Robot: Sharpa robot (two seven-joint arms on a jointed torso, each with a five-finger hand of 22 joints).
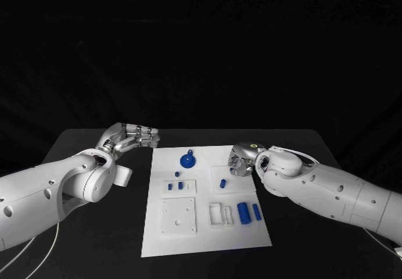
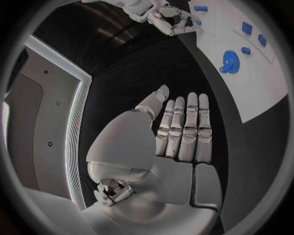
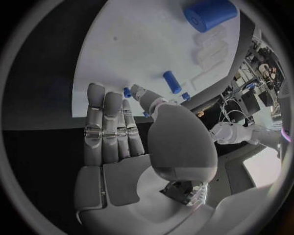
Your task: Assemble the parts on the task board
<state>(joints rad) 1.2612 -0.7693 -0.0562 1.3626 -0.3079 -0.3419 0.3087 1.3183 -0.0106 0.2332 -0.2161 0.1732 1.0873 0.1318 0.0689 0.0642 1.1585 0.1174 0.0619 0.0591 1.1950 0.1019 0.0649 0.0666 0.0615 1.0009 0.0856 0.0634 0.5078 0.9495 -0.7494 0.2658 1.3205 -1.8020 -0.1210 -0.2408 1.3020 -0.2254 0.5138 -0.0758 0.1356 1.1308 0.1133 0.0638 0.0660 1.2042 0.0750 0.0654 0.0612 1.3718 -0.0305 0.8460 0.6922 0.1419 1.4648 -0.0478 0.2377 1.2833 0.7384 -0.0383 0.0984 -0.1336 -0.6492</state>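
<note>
The white task board (image 1: 205,235) lies in the middle of the black table. On its far part lies a blue gear (image 1: 187,159), with small blue pegs (image 1: 176,186) nearer me and one peg (image 1: 223,183) to the right. Two blue cylinders (image 1: 244,213) lie near the right edge. My left hand (image 1: 134,138) hovers off the board's far left corner, fingers straight and side by side (image 2: 183,129), holding nothing. My right hand (image 1: 242,158) is at the board's far right edge, fingers curled (image 3: 113,125), a small blue peg between thumb and fingertips. The big cylinder (image 3: 209,13) and a peg (image 3: 172,82) lie nearer me than that hand.
Raised white fixtures stand on the board: a square plate (image 1: 178,215) at the near left and slotted holders (image 1: 221,214) beside the cylinders. Bare black table (image 1: 100,250) runs along both sides of the board. My right hand (image 2: 160,14) appears across the board in the left wrist view.
</note>
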